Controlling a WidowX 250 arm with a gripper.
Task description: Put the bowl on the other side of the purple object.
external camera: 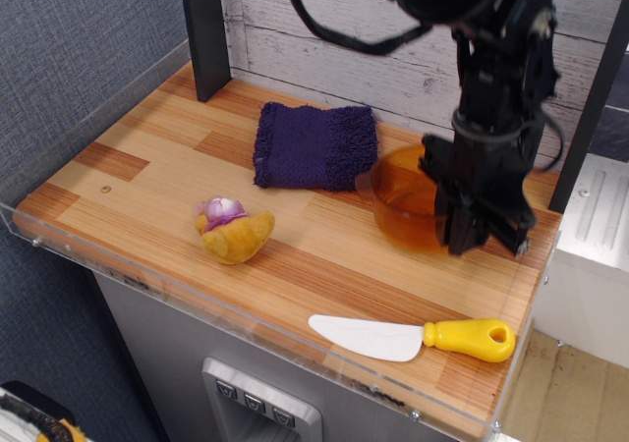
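Note:
The amber see-through bowl [401, 201] sits at the right of the wooden table, just right of the dark purple cloth [316, 145], which lies flat near the back wall. The bowl looks tipped, with its right side raised. My gripper [470, 234] comes down from above and is shut on the bowl's right wall. The black fingers [460, 228] hide the bowl's right rim and handle; the left handle almost touches the cloth's fringe.
A yellow plush toy with a lilac top [234, 229] lies left of centre. A white spatula with a yellow handle [413, 338] lies near the front edge. A black post [204, 31] stands at the back left. A clear acrylic lip [197, 300] borders the table.

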